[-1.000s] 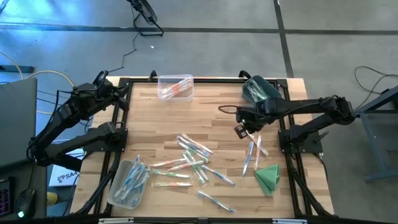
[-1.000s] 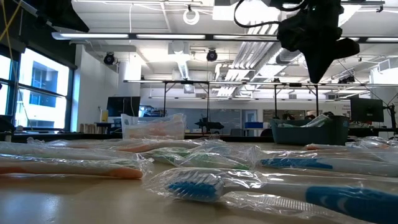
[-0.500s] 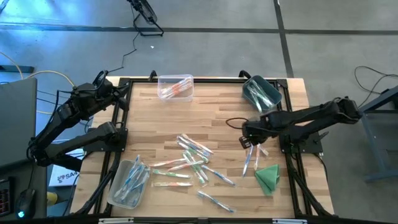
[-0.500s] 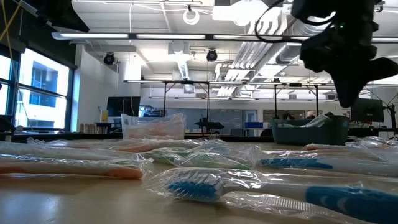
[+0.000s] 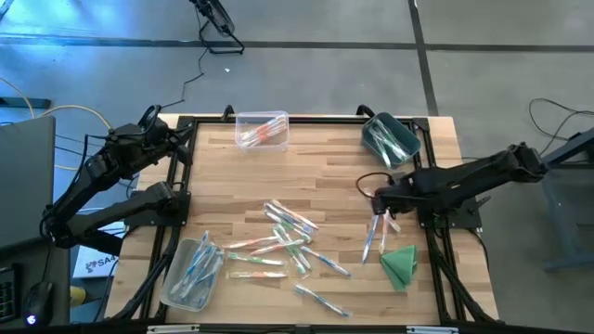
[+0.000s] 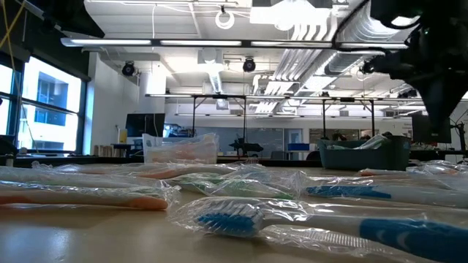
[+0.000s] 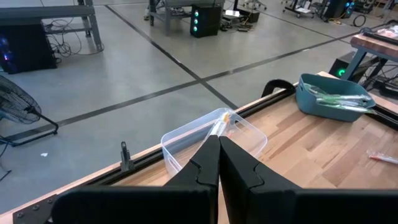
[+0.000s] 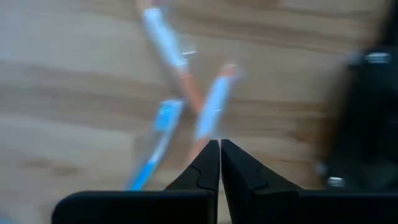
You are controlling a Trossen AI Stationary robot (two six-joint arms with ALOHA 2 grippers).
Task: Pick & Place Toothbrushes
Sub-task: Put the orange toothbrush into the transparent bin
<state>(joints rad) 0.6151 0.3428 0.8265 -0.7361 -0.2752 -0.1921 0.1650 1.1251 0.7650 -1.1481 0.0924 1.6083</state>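
Overhead, the right end effector (image 5: pixel 379 206), pinched closed and empty, hangs over three toothbrushes (image 8: pixel 186 112).

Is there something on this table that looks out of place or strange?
Yes: the folded green cloth near the right edge is the only thing that is neither toothbrush nor bin. Loose toothbrushes lie scattered at all angles mid-table. The right gripper, shut and empty, hovers over three more.

Worktop (image 5: pixel 316 176) – pale matt planked wood; toothbrushes (image 5: pixel 283 237) – glossy crinkled clear plastic wrap; bin (image 5: pixel 262 129) – clear smooth plastic
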